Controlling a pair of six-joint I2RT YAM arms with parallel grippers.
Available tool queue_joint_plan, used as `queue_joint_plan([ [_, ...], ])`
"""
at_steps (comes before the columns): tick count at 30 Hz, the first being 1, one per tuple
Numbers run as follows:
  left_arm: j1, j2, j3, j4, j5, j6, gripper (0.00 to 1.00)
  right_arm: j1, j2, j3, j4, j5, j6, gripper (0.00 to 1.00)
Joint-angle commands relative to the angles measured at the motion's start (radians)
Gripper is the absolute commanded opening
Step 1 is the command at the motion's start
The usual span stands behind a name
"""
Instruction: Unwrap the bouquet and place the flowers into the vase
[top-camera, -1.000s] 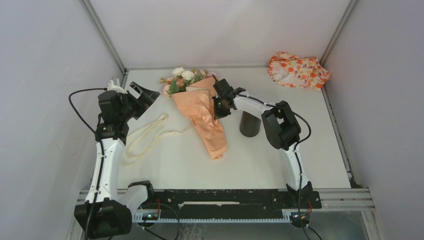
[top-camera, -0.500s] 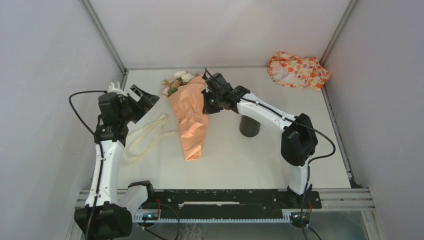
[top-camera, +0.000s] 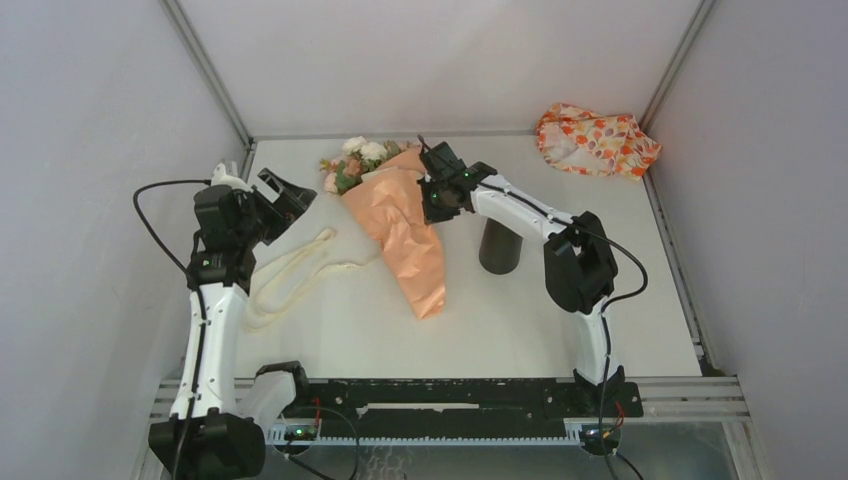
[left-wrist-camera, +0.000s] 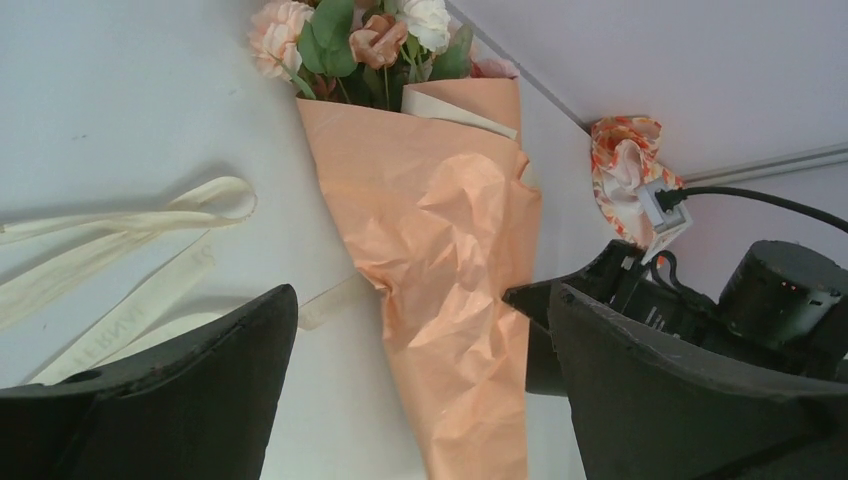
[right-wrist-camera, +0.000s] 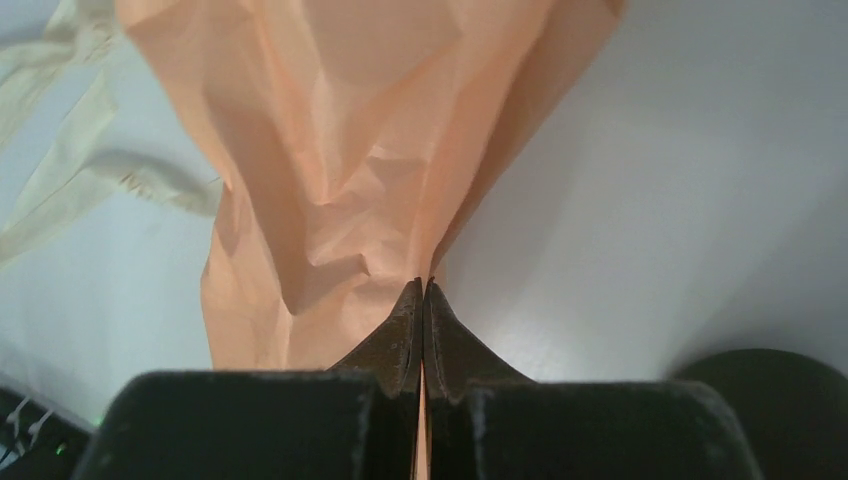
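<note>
- The bare desk (top-camera: 560, 320) carries everything; the arm bases sit at its 6 o'clock edge.
- A loose cream ribbon (top-camera: 290, 270) lies in loops at 9 o'clock of the paper cone. The left wrist view shows printed letters on one strand (left-wrist-camera: 130, 320), but they run sideways and are too blurred to read.
- The left end effector (top-camera: 285, 190) hangs released, fingers spread wide and grasping nothing, at 9 o'clock of the blooms. From its own camera (left-wrist-camera: 422, 295) the cone shows between the two dark fingers.
- The bouquet (top-camera: 405, 225) lies on the desk, its pointed end toward 5 o'clock and its blooms toward 11 o'clock. No label shows on the peach paper (left-wrist-camera: 440, 220).
- The vase (top-camera: 498, 250) stands upright at 3 o'clock of the cone, partly covered by the right arm. The right wrist view cuts it to a dark curve (right-wrist-camera: 770, 375).
- The right end effector (top-camera: 432, 205) is clenched on the paper's right edge; a thin sliver of paper sits between its closed tips (right-wrist-camera: 422, 285).
- The flowers (top-camera: 355, 160) poke out of the cone's mouth, stems hidden inside the wrap.
- An orange-and-white printed cloth (top-camera: 595, 138) lies crumpled at the desk's 1 o'clock corner.
</note>
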Motion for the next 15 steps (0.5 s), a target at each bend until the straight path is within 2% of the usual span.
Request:
queue_joint_plan([
  [1,-0.006,0.029,-0.026,0.091,0.037,-0.007,1.0,-0.045,-0.008,0.08,-0.019,0.053,-0.045,0.02],
  [4,-0.007,0.057,-0.038,0.109,0.061,-0.011,1.0,-0.051,-0.008,0.081,-0.016,0.043,-0.05,0.07],
  [10,-0.008,0.066,-0.041,0.117,0.07,-0.002,1.0,-0.037,0.015,0.081,-0.011,0.02,-0.051,0.09],
  [12,-0.009,0.063,-0.042,0.116,0.072,0.002,1.0,-0.033,0.022,0.079,-0.011,0.014,-0.051,0.16],
  [15,-0.009,0.06,-0.043,0.117,0.073,0.003,1.0,-0.028,0.027,0.077,-0.01,0.0,-0.047,0.15],
])
